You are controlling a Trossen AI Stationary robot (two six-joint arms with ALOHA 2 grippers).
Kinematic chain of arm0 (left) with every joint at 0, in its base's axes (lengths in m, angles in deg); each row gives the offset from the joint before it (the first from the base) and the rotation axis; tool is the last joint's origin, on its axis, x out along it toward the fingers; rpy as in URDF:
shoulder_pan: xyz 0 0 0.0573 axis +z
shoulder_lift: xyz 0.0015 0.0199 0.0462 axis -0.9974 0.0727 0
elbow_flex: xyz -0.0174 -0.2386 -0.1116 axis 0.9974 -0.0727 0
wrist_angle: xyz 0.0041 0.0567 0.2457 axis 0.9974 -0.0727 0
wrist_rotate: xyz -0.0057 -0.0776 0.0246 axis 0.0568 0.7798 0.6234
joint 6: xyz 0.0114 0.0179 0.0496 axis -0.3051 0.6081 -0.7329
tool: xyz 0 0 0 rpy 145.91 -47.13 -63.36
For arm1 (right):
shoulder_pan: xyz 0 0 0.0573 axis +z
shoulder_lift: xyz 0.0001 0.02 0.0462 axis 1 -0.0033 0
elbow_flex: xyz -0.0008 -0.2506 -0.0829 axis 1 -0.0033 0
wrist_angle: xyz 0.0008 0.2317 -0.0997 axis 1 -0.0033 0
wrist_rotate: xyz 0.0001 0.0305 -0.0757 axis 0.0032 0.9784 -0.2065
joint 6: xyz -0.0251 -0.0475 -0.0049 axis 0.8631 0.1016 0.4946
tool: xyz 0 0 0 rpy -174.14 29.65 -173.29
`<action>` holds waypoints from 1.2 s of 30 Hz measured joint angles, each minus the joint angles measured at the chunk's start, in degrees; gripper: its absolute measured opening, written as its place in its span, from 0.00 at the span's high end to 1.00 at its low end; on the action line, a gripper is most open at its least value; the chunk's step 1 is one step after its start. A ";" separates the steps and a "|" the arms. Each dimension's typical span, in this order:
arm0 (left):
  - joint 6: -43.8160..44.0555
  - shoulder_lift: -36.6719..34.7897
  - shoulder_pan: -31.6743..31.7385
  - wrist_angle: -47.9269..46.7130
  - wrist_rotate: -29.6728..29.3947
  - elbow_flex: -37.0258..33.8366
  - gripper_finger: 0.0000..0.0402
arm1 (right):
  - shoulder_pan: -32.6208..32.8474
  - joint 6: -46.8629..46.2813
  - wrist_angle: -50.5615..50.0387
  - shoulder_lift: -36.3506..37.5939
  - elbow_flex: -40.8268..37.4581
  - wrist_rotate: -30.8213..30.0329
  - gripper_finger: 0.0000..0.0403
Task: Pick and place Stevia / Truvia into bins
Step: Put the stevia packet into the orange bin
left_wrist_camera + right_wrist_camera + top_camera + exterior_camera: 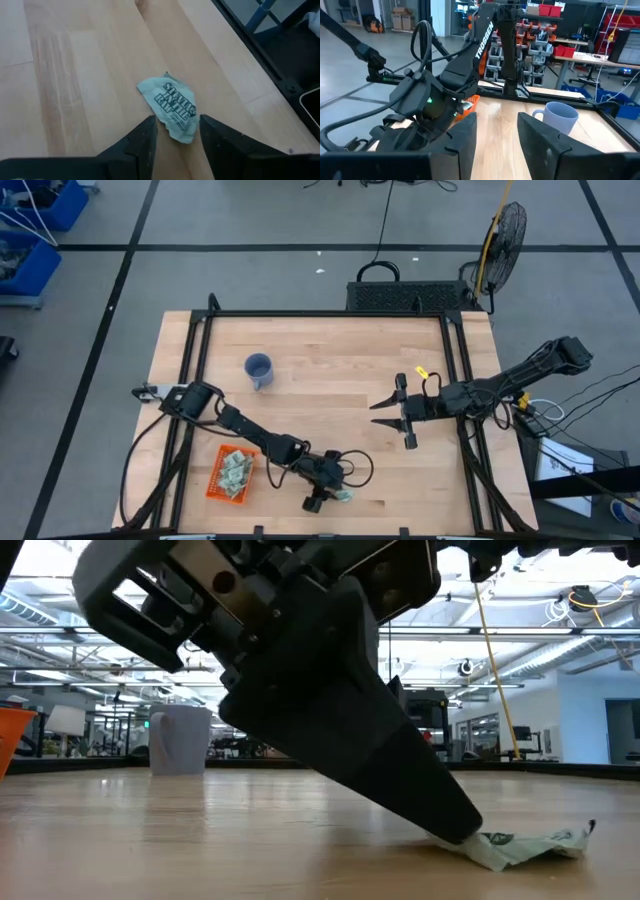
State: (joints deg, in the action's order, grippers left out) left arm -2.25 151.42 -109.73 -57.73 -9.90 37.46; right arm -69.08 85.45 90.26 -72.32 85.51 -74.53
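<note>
Wooden table [330, 380] view: your left gripper [176, 137] is down at the near edge, fingers apart around one crumpled Stevia sachet [171, 107] lying flat. Orange bin [231, 474] with more sachets sits just left. Your right gripper [397, 419] waits open, far right.

Sachet [171, 107] between the left gripper's [176, 137] fingertips: read "STEVIA IN THE RAW".
Left arm [482, 37], beyond the right gripper [496, 131]: read "TROSSEN".
</note>
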 joint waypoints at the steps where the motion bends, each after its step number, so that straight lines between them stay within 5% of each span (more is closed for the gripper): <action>1: 0.02 0.02 0.00 -0.15 -0.06 0.00 0.62 | 0.00 0.46 0.00 0.00 0.00 0.00 0.67; 10: -3.44 0.05 0.89 0.04 -0.89 -0.05 0.96 | 0.00 1.05 0.09 0.00 0.00 0.00 0.67; 16: -7.71 -4.99 1.40 -6.28 -3.46 -0.44 0.99 | 0.00 0.73 -0.04 0.00 0.00 0.00 0.67; 20: -5.98 -14.03 0.68 -21.45 -8.01 -0.28 0.98 | 0.00 0.39 -0.81 0.00 0.00 0.00 0.67; 24: 5.89 -22.93 -2.01 -39.37 -11.97 -0.26 0.99 | 0.00 -0.94 -1.63 0.00 0.00 0.00 0.67; 28: 28.92 -30.37 -7.06 -53.81 -13.96 -0.15 0.98 | 0.00 -4.66 -1.71 0.01 0.00 0.06 0.67; 36: 65.21 -32.00 -21.60 -74.03 -18.86 -0.20 0.98 | 0.00 -4.66 -2.26 0.02 0.00 0.07 0.67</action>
State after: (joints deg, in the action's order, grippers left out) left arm 62.96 119.42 -131.33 -131.76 -28.77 37.26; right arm -69.08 80.79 88.00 -72.30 85.51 -74.46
